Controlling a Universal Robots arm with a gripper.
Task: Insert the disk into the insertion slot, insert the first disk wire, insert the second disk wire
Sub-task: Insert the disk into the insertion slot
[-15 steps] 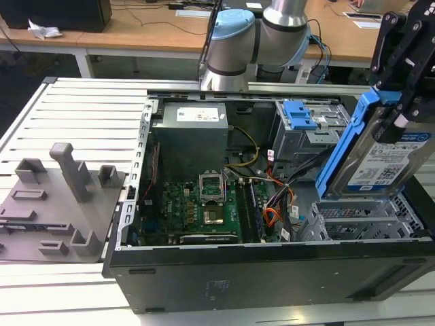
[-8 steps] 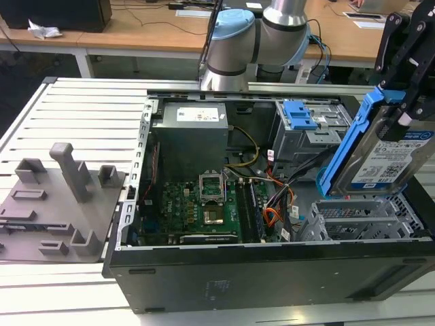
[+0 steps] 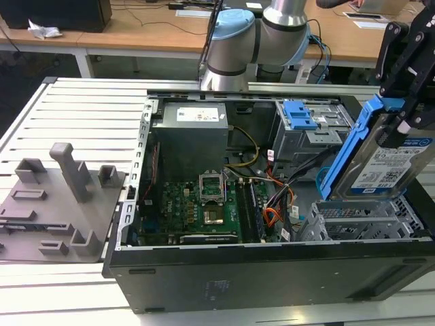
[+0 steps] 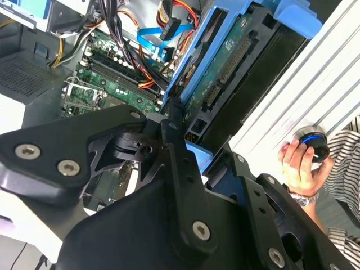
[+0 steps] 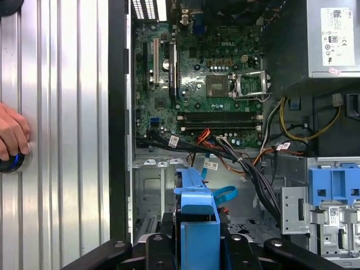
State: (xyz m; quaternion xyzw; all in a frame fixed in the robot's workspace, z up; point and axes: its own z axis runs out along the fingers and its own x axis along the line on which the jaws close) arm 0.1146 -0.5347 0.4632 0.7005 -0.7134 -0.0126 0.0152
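In the exterior view my gripper hangs over the open computer case's right end, shut on the disk. The disk is a silver drive with a white label in a bright blue carrier. It stands steeply tilted, its lower end at the mouth of the insertion slot, a low grey perforated bay. In the second wrist view the disk shows its circuit-board side beyond the black fingers. The carrier's blue edge rises between the gripper's black links in the first wrist view. Loose blue and orange wires lie beside the bay.
A taller grey cage with a blue latch stands behind the bay. The power supply and motherboard take up the case's left half. A grey fixture plate lies on the slatted table. A person's hand rests on a round button beside the case.
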